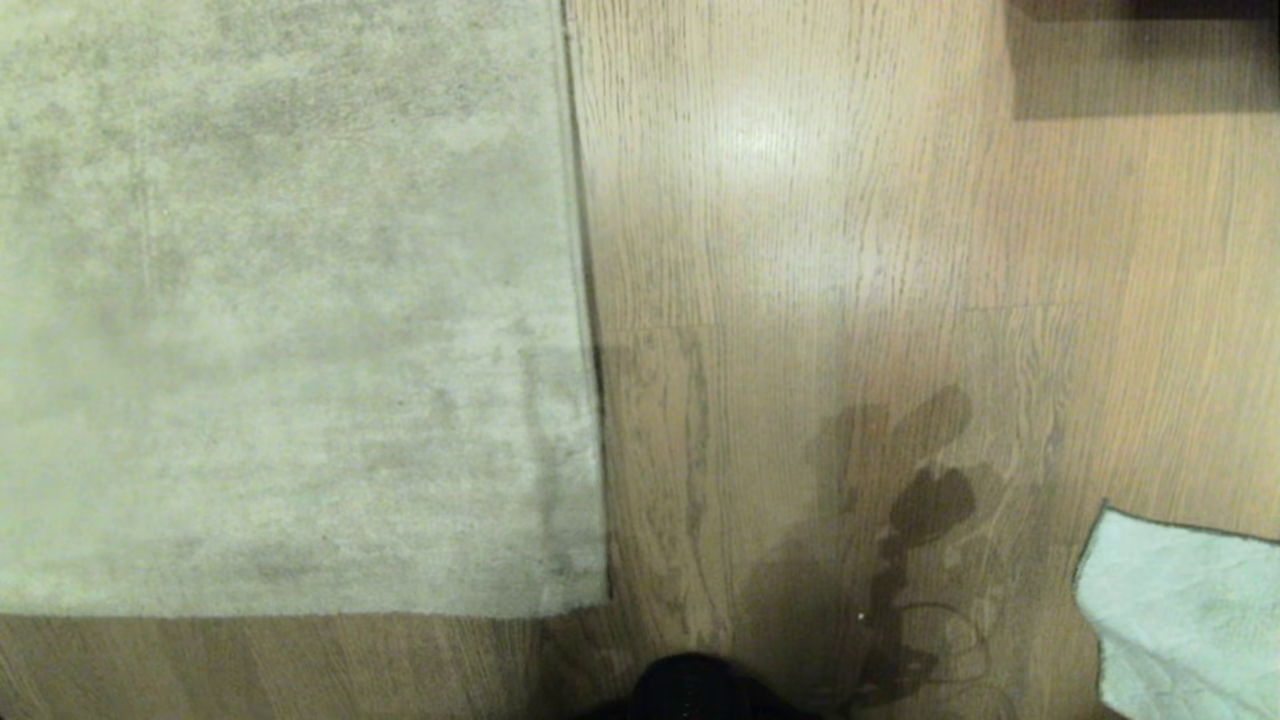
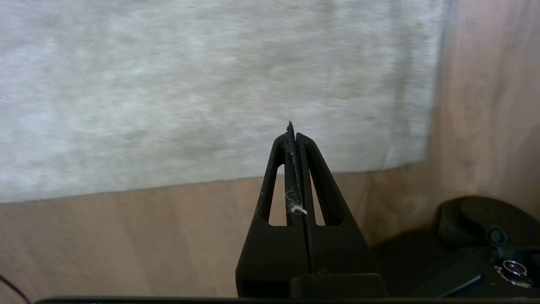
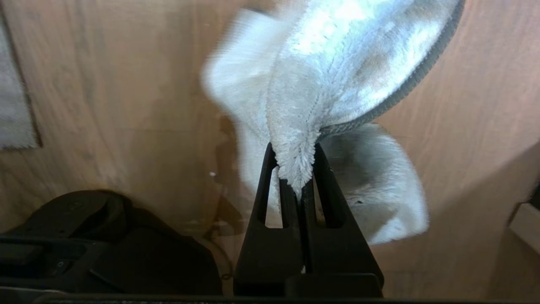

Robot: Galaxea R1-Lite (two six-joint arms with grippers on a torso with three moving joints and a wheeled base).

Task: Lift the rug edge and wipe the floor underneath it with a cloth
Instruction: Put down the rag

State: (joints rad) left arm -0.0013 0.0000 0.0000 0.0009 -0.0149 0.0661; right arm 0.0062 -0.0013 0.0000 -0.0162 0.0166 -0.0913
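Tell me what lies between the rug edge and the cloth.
Only bare floor, with shadows on it, separates the rug edge from the cloth in the head view. The right gripper holds the cloth.

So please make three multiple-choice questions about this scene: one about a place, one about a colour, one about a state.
1. In the head view, where does the rug edge lie?
A. left of the bare floor
B. right of it
C. across the top

2. What colour is the cloth?
A. pink
B. pale blue-green
C. black

3. What is the right gripper doing?
A. standing open
B. shut on nothing
C. shut on the cloth

Answers:
1 A, the rug fills the left side.
2 B, pale pile with dark edging.
3 C, a fold of cloth is pinched between its fingers.
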